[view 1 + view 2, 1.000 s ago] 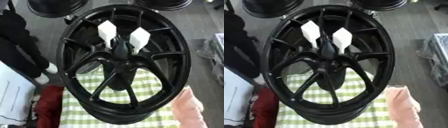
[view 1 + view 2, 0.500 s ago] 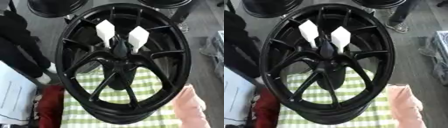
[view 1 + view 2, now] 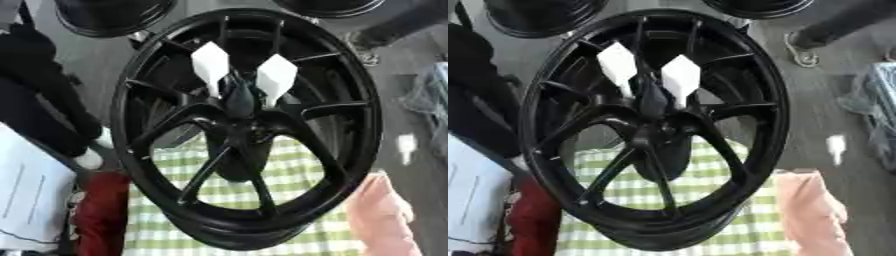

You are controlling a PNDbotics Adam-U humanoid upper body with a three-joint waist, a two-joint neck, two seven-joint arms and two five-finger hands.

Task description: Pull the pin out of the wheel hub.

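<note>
A large black wheel hub [image 3: 140, 125] lies flat, face up, on a green-and-white checked cloth [image 3: 289, 175]. From its centre [image 3: 248, 131] a dark tapered pin [image 3: 239, 97] sticks out towards the upper rim. Two white diamond-shaped tabs sit at the pin's top, one on the left [image 3: 210, 65] and one on the right [image 3: 276, 75]. Neither of my hands shows in either eye view, and nothing touches the pin.
A pink cloth [image 3: 385, 215] lies at the lower right, beside the rim. At the lower left sit a red thing [image 3: 101, 210] and a white sheet [image 3: 31, 200]. More black wheels [image 3: 105, 15] lie on the grey floor behind. A dark-clothed figure [image 3: 35, 90] fills the left edge.
The wheel hub and the pin are as before. Only a person's shoe has come into the background at the upper right, and a small white piece below it.
</note>
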